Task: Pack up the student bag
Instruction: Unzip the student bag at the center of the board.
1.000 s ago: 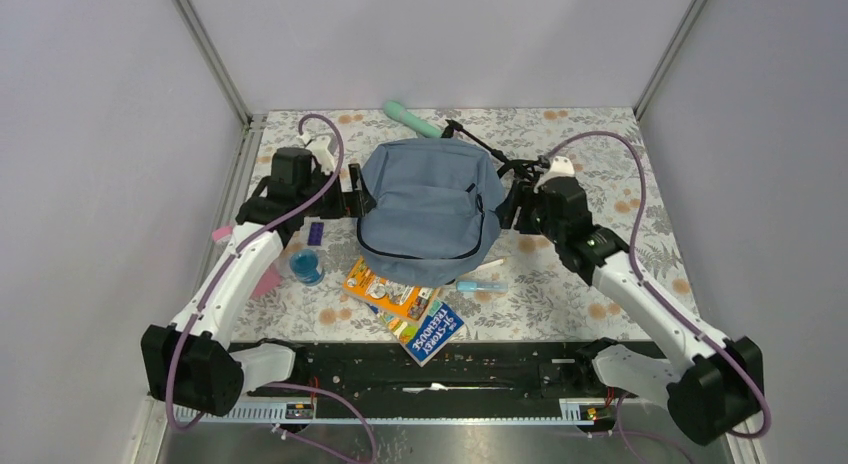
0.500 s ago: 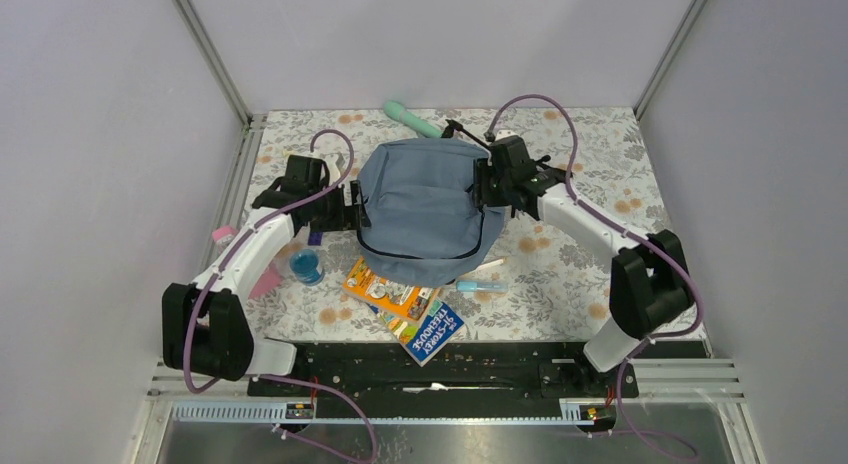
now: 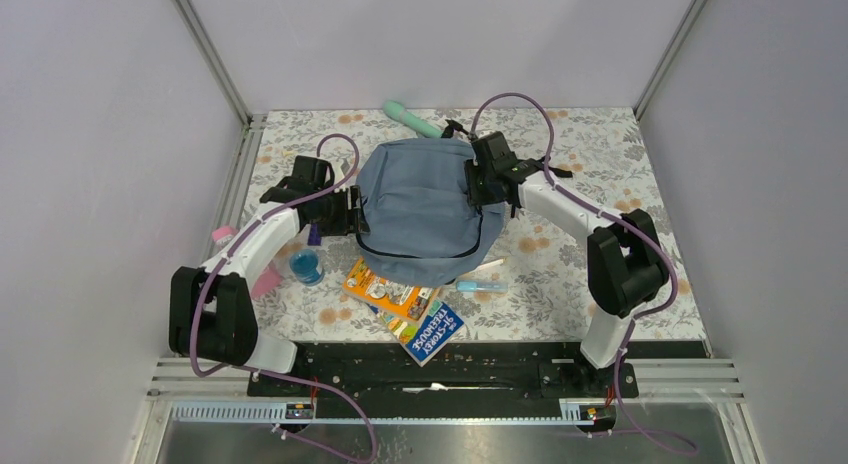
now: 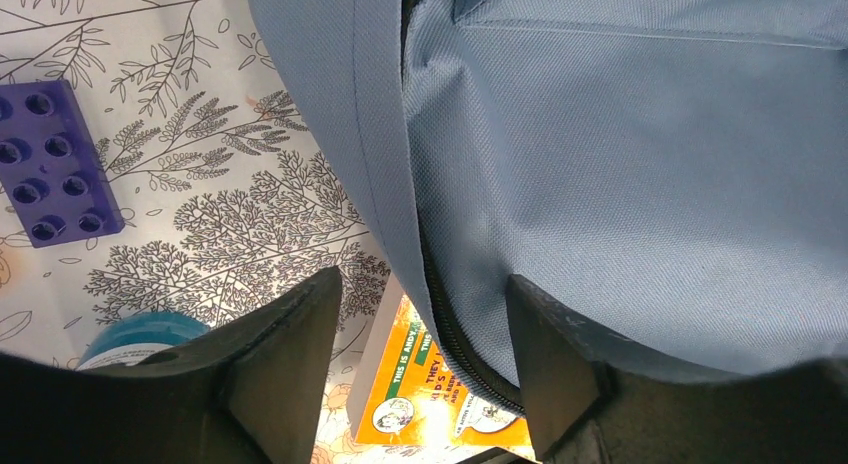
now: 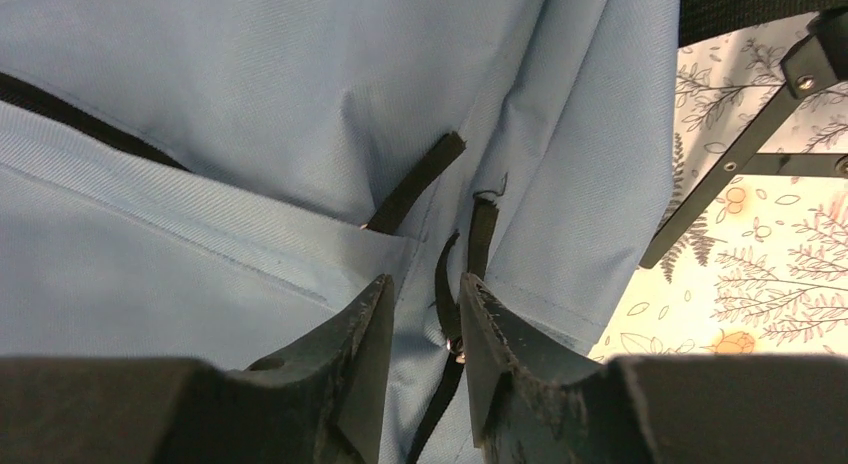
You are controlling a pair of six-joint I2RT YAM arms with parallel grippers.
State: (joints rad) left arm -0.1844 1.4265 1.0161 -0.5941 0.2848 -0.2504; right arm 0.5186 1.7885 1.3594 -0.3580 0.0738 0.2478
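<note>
My left gripper (image 4: 422, 280) straddles the edge of the backpack (image 4: 650, 184), jaws half-open and empty, while my right gripper (image 5: 427, 281), now moved inward, has its jaws narrowed, not clamped, around a black strap (image 5: 481, 234).

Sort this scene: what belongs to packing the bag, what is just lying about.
In the job: bag; left gripper, astride its edge; right gripper, at its right side; books; pen.
Lying about: purple brick, blue cup, green tube.
</note>
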